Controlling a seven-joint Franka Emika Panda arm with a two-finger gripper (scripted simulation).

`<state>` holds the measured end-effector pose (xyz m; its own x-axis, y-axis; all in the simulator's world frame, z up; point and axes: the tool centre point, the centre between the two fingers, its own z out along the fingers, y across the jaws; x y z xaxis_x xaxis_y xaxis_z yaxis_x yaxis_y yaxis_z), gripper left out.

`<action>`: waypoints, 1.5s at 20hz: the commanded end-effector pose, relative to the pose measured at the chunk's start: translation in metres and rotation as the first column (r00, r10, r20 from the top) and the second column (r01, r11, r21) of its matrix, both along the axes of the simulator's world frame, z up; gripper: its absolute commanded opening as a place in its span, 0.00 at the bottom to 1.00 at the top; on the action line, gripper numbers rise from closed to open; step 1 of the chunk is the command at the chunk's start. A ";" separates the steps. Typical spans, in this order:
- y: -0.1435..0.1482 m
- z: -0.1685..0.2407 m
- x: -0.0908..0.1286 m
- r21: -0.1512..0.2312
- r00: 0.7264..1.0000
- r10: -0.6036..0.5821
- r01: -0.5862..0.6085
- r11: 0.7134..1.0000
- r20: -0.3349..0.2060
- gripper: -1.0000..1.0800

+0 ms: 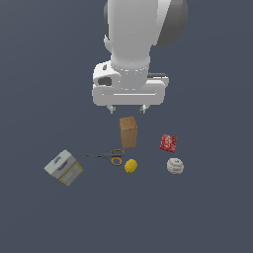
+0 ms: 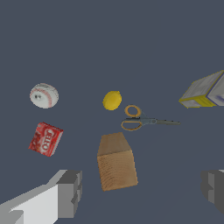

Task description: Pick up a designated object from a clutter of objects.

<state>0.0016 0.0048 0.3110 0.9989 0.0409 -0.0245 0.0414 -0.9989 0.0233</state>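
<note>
One hand (image 1: 128,108) hung high over the dark grey table (image 1: 207,217), with its two fingers spread wide and nothing between them. The thin scissors with dark grey blades and tan-orange loop handles (image 1: 107,156) lay flat on the table. They were between the grey-and-yellow box (image 1: 63,167) and the small yellow lemon (image 1: 130,166), with their loops just beside the lemon.

The tall brown wooden block (image 1: 128,132) stood right under the hand, close to the scissors. If the hand came straight down, it would likely hit that block and knock it over. The hand needed to move across first.

The scissors were very thin and flat, so the fingers might slide over them and close on nothing. The lemon was round and could roll if a finger bumped it. A finger could also grab the lemon by mistake.

The red box (image 1: 168,143) and the white baseball (image 1: 175,165) sat well apart from the scissors, so they looked safe.
</note>
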 end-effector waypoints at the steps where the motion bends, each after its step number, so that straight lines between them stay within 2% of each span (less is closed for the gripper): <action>1: 0.000 0.000 0.000 0.000 1.000 0.000 0.000 1.000 0.000 0.96; 11: 0.032 0.013 0.008 0.012 0.999 0.023 -0.024 1.000 0.035 0.96; 20: 0.026 0.005 0.010 0.011 0.998 0.059 -0.059 0.998 0.033 0.96; 30: 0.010 -0.024 0.018 0.010 0.981 0.191 -0.192 0.981 0.030 0.96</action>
<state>0.0184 0.0177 0.2925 0.9783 0.2070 0.0064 0.2069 -0.9783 0.0145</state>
